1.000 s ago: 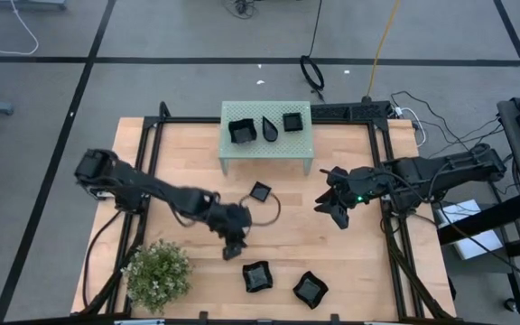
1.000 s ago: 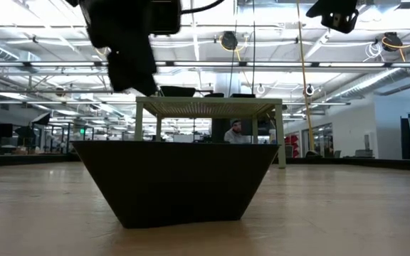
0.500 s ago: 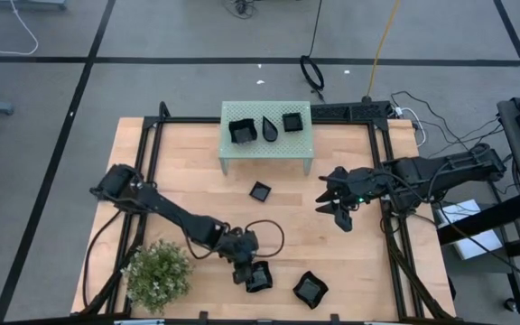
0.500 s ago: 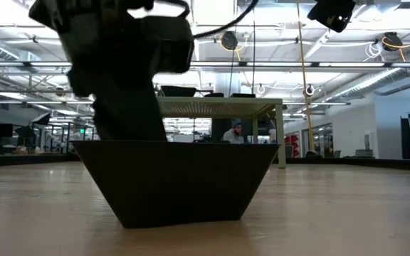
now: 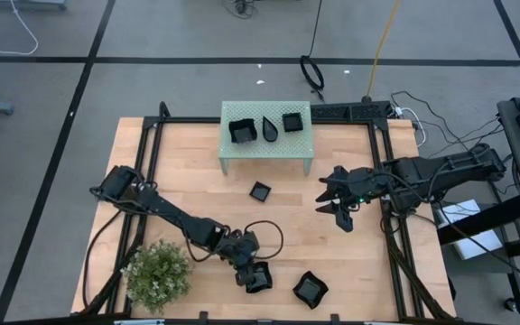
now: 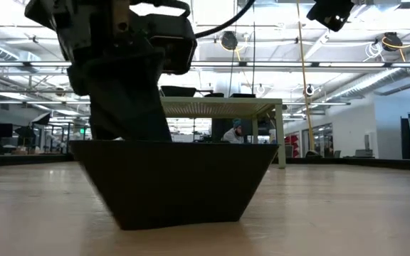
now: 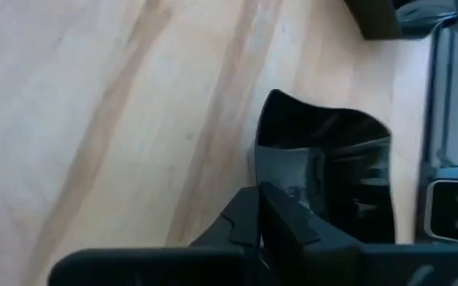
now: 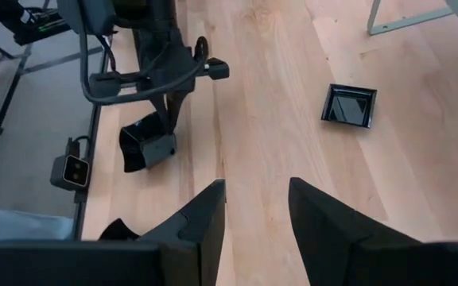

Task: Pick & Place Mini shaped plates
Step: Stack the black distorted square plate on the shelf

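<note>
Left tool (image 5: 250, 276) clenches the near plate (image 5: 259, 278) by its rim; glossy, stiff, light, probably slippery. Right tool (image 5: 337, 209) hangs released.

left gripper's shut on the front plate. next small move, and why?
Probably lift straight up. The left gripper is shut on the rim of a wavy-edged black plate that sits on the table near the plant. Three plates already sit on the green stand, so a lift before carrying it there seems right. The right gripper waits open at mid-table.
</note>
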Action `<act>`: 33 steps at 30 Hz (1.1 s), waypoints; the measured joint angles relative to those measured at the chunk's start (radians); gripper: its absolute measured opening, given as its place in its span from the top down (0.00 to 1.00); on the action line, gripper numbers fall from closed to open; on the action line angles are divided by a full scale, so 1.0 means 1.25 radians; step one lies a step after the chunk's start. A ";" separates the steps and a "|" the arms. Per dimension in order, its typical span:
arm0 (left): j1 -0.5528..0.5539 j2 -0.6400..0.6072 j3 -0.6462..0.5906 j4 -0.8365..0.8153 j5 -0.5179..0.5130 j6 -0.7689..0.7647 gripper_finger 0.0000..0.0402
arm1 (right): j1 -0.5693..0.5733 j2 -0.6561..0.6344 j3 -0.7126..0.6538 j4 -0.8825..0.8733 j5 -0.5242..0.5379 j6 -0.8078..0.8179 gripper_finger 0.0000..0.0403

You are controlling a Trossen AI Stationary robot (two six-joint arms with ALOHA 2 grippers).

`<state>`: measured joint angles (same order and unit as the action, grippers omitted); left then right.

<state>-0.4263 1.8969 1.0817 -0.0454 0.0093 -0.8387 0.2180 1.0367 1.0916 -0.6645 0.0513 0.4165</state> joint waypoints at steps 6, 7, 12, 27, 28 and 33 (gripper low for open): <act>0.000 0.000 0.000 0.029 0.001 -0.028 0.99 | 0.000 0.000 0.000 -0.004 0.000 -0.017 0.68; 0.000 0.000 0.000 0.037 0.001 -0.035 0.98 | 0.000 0.000 0.000 -0.004 0.000 -0.017 0.68; 0.003 0.000 0.000 0.039 0.004 -0.063 0.91 | 0.000 0.000 0.000 -0.005 0.000 -0.017 0.68; 0.005 0.000 0.000 0.031 0.015 -0.097 0.89 | 0.000 0.000 -0.132 0.057 0.000 0.040 0.68; 0.005 0.000 0.000 0.031 0.015 -0.097 0.89 | 0.000 0.000 -0.149 0.070 -0.001 0.052 0.68; 0.004 0.000 0.000 0.031 0.015 -0.090 0.89 | 0.000 0.000 -0.209 0.169 -0.003 0.097 0.68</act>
<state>-0.4210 1.8965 1.0821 -0.0067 0.0280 -0.9510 0.2180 1.0363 0.8301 -0.4535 0.0479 0.5379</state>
